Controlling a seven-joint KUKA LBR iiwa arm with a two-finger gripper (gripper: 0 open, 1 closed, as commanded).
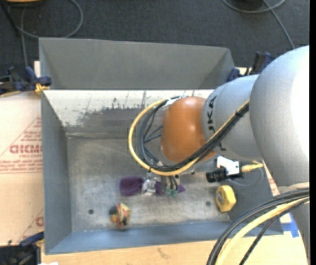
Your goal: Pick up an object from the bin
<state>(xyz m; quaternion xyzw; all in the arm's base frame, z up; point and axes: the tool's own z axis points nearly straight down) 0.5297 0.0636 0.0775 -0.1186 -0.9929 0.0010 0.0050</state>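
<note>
Grey bin (86,164) floor: purple thing (129,186) just left of end effector (166,187); grip state unclear.

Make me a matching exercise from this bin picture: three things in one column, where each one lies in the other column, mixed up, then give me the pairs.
Things
1. purple thing
2. yellow tape measure
3. mottled lump

Places
A. close to the bin wall at the view's bottom, left of the middle
B. right beside the hand, on its left in the view
C. on the floor to the hand's right in the view

Pairs: 1-B, 2-C, 3-A
</note>
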